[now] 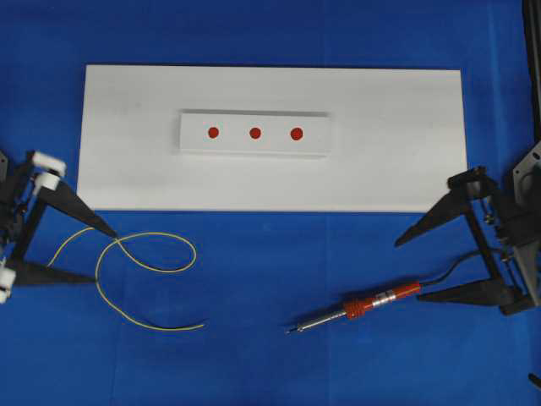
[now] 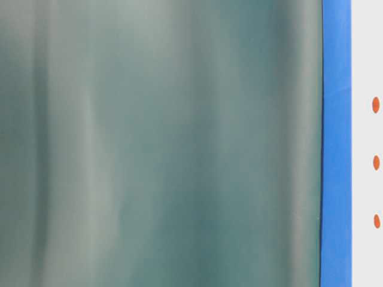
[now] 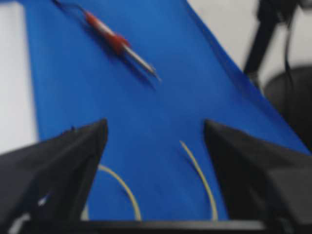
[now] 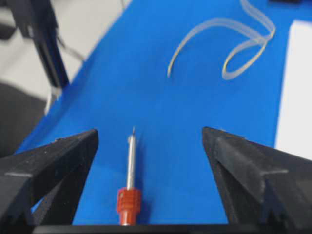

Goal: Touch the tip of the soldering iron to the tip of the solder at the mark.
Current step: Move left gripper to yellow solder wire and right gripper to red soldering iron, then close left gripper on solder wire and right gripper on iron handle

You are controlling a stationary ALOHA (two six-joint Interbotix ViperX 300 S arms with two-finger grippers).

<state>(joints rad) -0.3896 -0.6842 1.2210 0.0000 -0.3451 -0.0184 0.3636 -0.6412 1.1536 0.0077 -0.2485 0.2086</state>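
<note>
On a bench (image 1: 254,355) covered in blue cloth lies a white rectangular board (image 1: 406,144), and at its middle sits a smaller raised white block (image 1: 317,135) bearing 3 red dots (image 1: 255,133) in a row. In front of the board, toward the left, the solder (image 1: 148,264), a thin yellow wire, curls in loose loops on the cloth, its free end pointing right. Toward the right, well apart from the wire, the soldering iron (image 1: 359,307) lies flat on the cloth, its orange-red handle toward the right edge, its silver shaft and dark tip pointing left, its black cord running off to the right.

The left end effector (image 1: 106,254) hovers high at the left edge with its 2 black fingers spread wide; part of the wire lies between them, not pinched. The right end effector (image 1: 407,269) sits at the right edge, fingers likewise spread wide, with the handle end of the iron between them and ungripped. Neither end effector holds anything.

The table-level view shows mostly a blurred grey-green surface, with a strip of blue cloth and the 3 dots at its right.
</note>
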